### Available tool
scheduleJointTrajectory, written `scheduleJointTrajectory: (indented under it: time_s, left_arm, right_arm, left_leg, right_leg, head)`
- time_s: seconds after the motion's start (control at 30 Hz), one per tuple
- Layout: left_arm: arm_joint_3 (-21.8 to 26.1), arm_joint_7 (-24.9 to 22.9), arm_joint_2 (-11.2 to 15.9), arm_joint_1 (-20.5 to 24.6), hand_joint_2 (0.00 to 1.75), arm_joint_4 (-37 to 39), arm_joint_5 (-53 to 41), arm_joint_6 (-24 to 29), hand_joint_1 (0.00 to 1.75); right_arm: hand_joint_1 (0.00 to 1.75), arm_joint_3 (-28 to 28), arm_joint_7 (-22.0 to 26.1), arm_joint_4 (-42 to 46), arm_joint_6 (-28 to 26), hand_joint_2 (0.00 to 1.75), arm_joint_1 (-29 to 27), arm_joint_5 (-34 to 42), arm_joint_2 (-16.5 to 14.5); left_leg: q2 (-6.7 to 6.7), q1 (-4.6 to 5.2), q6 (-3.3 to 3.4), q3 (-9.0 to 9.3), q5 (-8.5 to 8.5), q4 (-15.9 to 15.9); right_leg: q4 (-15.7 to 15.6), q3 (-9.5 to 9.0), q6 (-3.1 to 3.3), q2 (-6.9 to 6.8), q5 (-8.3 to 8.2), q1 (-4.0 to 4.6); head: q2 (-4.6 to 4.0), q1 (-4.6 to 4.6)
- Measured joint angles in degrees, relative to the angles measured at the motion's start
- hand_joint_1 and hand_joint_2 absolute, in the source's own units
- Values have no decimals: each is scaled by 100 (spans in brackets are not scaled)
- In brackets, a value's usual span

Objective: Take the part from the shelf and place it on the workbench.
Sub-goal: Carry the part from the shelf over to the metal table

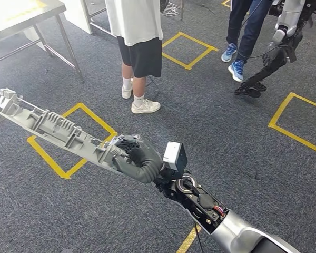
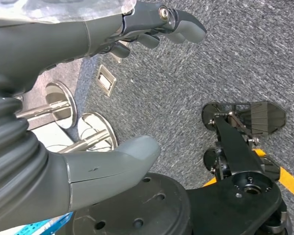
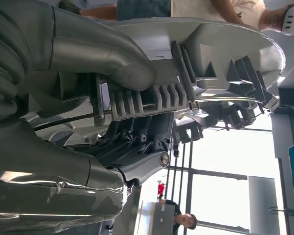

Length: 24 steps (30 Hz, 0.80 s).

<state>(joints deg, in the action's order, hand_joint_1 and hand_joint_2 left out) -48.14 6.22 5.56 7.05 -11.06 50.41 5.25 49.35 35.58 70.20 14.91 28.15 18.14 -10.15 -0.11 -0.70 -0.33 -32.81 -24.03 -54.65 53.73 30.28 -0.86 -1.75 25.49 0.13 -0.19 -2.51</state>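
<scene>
The long grey moulded part point(image 1: 49, 128) was held in the air above the floor, one end clasped in the right robot hand point(image 1: 134, 158) and the rest reaching out to the robot's left, its ribbed upper face toward the head camera. In the right wrist view the thumb point(image 3: 101, 51) lay along one face of the part point(image 3: 197, 58) and the darker fingers point(image 3: 138, 166) wrapped the other face, so the grasp was firm. The left robot hand point(image 2: 112, 88) hung low over the floor with its fingers point(image 2: 182, 27) and thumb apart and nothing between them.

The floor was dark grey carpet point(image 1: 228, 142) marked with yellow tape squares point(image 1: 72, 142). A metal-legged table point(image 1: 27, 13) stood at the far left, well apart from the part. A person in white shirt and black shorts point(image 1: 138, 52) stood just beyond the part; a second person in blue trainers point(image 1: 238, 42) stood farther right, near another robot's dark legs point(image 1: 267, 63). Chromed round feet point(image 2: 62, 100) of some furniture showed in the left wrist view.
</scene>
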Motion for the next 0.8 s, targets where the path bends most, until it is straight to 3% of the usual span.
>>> scheduleJointTrajectory:
  time_s: [0.2, 0.33, 0.4, 0.47, 0.5, 0.53, 0.57, 0.6, 0.67, 0.73, 0.8]
  left_arm:
    - [-14, -2, 18, -3, 175, 0, 14, 4, 0]
    - [-20, -2, 28, -1, 175, 0, 14, 4, 0]
    - [-21, -3, 25, 2, 175, 0, 15, 4, 0]
    - [-21, -3, 24, 2, 175, 0, 19, 4, 0]
    - [-21, -3, 23, -1, 175, 0, 24, 4, 0]
    - [-21, -3, 23, -3, 175, 0, 28, 4, 0]
    - [-21, -3, 23, -5, 175, 0, 32, 4, 0]
    - [-21, -3, 20, -6, 175, 0, 33, 4, 0]
    - [-21, -3, 15, 1, 175, 0, 34, 4, 0]
    - [-21, -3, 15, 4, 175, 0, 34, 4, 0]
    - [-22, -3, 17, -17, 175, 0, 33, 4, 0]
  right_arm:
    - [175, 1, -4, 2, -8, 175, -3, -40, 1]
    - [175, -7, -16, 11, 3, 175, -5, 23, -3]
    - [175, -11, -25, 17, 30, 175, -6, 49, -5]
    - [175, -12, -35, 17, 60, 175, -10, 65, -5]
    - [175, -12, -43, 16, 68, 175, -13, 68, -5]
    - [175, -12, -52, 16, 70, 175, -15, 70, -5]
    - [175, -11, -61, 15, 69, 175, -15, 71, -5]
    - [175, -12, -68, 15, 69, 175, -14, 71, -5]
    - [175, -15, -77, 16, 68, 175, -12, 71, -5]
    - [175, -19, -80, 19, 62, 175, -13, 68, -5]
    - [175, -20, -85, 25, 46, 175, -14, 59, -6]
  left_leg:
    - [1, 20, 33, -11, -21, -35]
    - [-39, -1, 111, 42, 0, 45]
    - [-85, -32, 146, 103, 17, 102]
    - [-157, -27, 154, 113, 15, 104]
    - [-209, -26, 153, 117, 11, 102]
    - [-270, -29, 146, 123, 6, 99]
    - [-344, -36, 134, 134, -2, 93]
    - [-421, -47, 113, 146, -16, 81]
    - [-564, -65, 55, 136, -45, 40]
    - [-687, -81, -18, 80, -41, 24]
    - [-801, -111, -100, 46, -19, 50]
  right_leg:
    - [-5, -5, -44, -5, 2, -20]
    - [78, 4, -106, -1, 83, -34]
    - [607, 241, -135, 88, 369, -45]
    - [1483, 684, -145, 140, 720, -56]
    - [1790, 859, -148, 147, 791, -63]
    - [1854, 919, -146, 152, 736, -69]
    - [1665, 855, -141, 169, 565, -76]
    - [1263, 683, -136, 233, 314, -90]
    - [447, 318, -129, 518, -26, -133]
    - [143, 184, -114, 691, -66, -149]
    - [121, 169, -59, 592, -66, -130]
  head:
    - [1, -2]
    - [1, 3]
    - [1, 11]
    - [0, 14]
    - [1, 14]
    - [0, 14]
    - [0, 14]
    - [1, 14]
    - [1, 14]
    - [1, 14]
    - [1, 11]
